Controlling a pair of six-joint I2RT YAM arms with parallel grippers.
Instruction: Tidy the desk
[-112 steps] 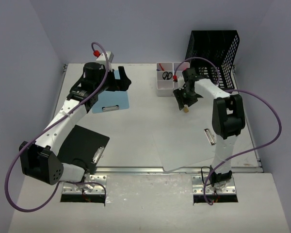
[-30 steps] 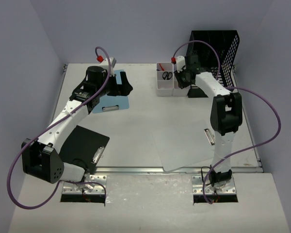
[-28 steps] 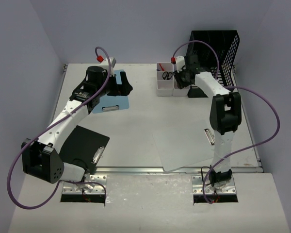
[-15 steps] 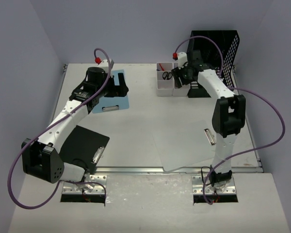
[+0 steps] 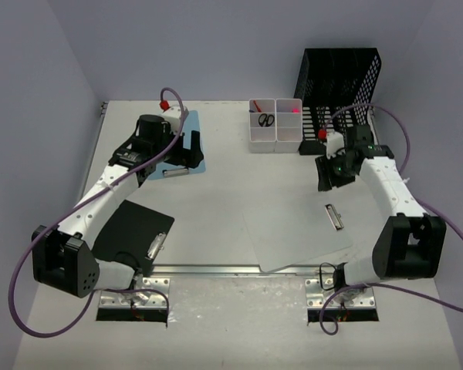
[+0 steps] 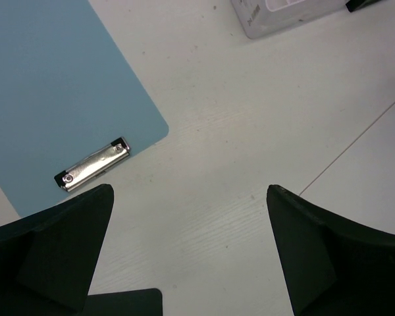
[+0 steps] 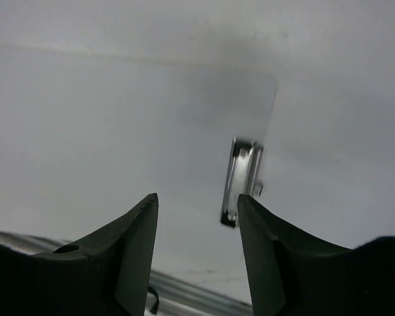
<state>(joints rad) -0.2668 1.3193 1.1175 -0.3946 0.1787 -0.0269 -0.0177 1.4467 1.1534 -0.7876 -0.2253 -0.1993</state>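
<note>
The desk (image 5: 239,185) is a wide off-white top with a metal rail (image 5: 216,270) along its near edge. My left gripper (image 5: 191,150) hangs open over the lower right corner of a blue clipboard (image 5: 187,123). In the left wrist view the jaws (image 6: 189,194) stand wide with bare desk between them, and the blue clipboard (image 6: 59,92) and its metal clip (image 6: 92,170) lie just beyond. My right gripper (image 5: 324,176) hovers open above a clear clipboard (image 5: 293,231). Its metal clip (image 7: 243,178) shows just past the right fingertip (image 7: 247,204). Nothing is held.
Two white compartment bins (image 5: 275,131) hold scissors (image 5: 267,119) and a pink item (image 5: 293,110). A black mesh rack (image 5: 339,77) stands at the back right. A black clipboard (image 5: 135,227) lies near the left arm's base. Walls close in on three sides.
My right arm has pulled back from the white bins toward the near right, over the clear clipboard, with its jaws now apart. The left gripper has shifted slightly over the blue clipboard.
</note>
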